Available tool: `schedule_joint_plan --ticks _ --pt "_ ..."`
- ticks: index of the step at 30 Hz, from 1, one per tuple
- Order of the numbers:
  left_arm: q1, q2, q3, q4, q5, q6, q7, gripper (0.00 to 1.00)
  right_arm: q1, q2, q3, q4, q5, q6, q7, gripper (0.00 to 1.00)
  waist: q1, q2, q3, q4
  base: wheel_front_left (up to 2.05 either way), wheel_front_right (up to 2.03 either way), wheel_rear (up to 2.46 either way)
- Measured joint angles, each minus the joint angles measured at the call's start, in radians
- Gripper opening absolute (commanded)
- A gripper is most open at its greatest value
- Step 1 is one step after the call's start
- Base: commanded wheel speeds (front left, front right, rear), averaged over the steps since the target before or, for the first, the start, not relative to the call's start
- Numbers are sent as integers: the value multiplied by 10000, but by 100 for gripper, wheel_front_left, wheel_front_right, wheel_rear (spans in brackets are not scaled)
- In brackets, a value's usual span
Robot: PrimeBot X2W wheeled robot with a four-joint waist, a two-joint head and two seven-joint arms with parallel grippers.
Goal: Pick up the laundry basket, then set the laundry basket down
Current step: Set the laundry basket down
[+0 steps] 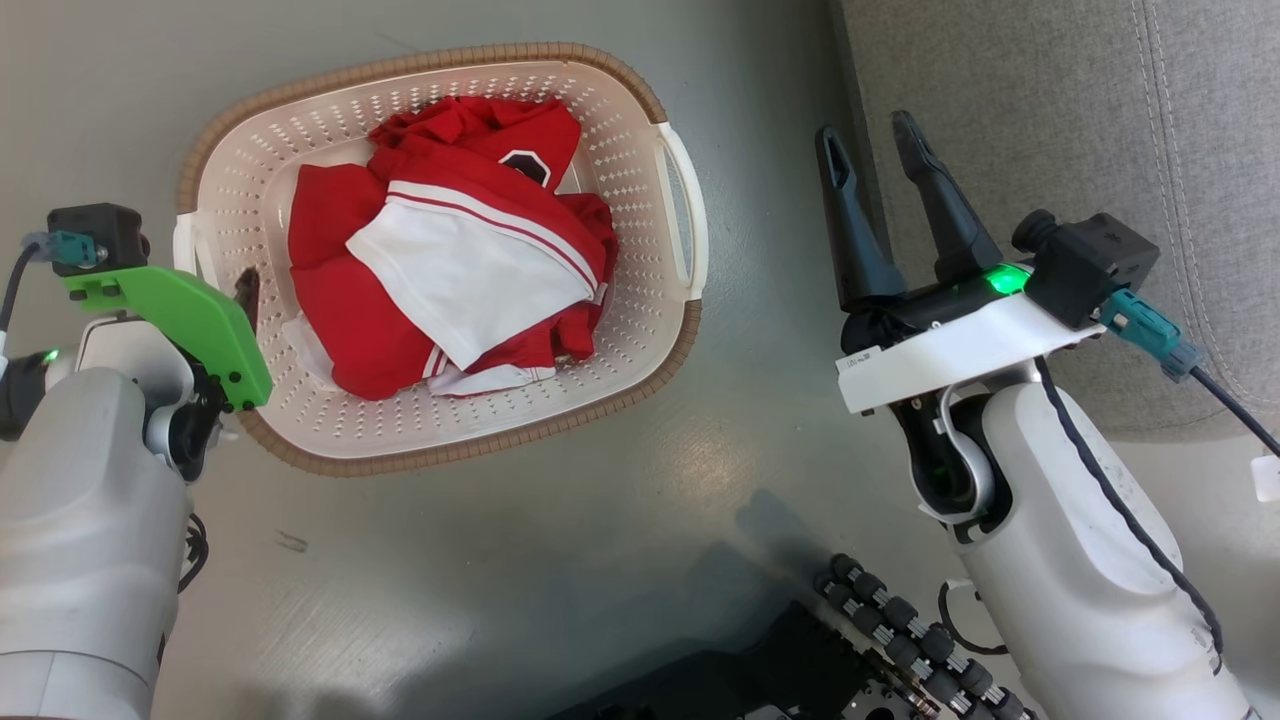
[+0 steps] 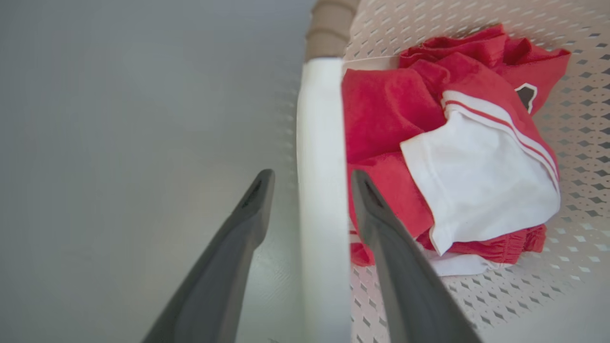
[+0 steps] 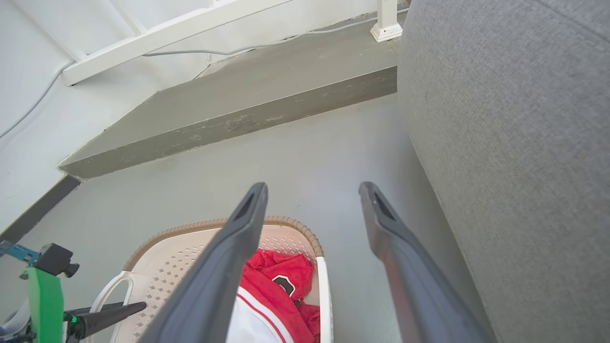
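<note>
Head view — grey sofa (image 1: 1080,120) near laundry basket (image 1: 625,350).

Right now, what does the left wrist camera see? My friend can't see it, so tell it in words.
The left gripper is open, its two dark fingers on either side of the white handle of the laundry basket, one outside, one inside. Red and white clothes lie bundled in it, with grey floor at left.

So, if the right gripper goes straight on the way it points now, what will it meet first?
Most likely the floor: the right gripper points down at it with open jaws, with the basket rim on one side and the sofa on the other. Depth is hard to judge.
</note>
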Motion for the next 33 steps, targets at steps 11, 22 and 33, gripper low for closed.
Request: schedule_joint_plan --ticks 11,22,33 --pt "-261 -2 -341 293 -224 0 497 35 -39 0 61 50 50 -96 0 100 0 0 -115 79 0 0 0" --pt "-328 -142 -541 589 -754 -25 656 0 -50 0 121 176 96 -180 0 100 0 0 -261 94 0 0 0" --pt "-127 -604 102 1181 -1469 15 42 0 -64 0 174 351 192 -182 0 100 -1 0 -699 156 0 0 0"
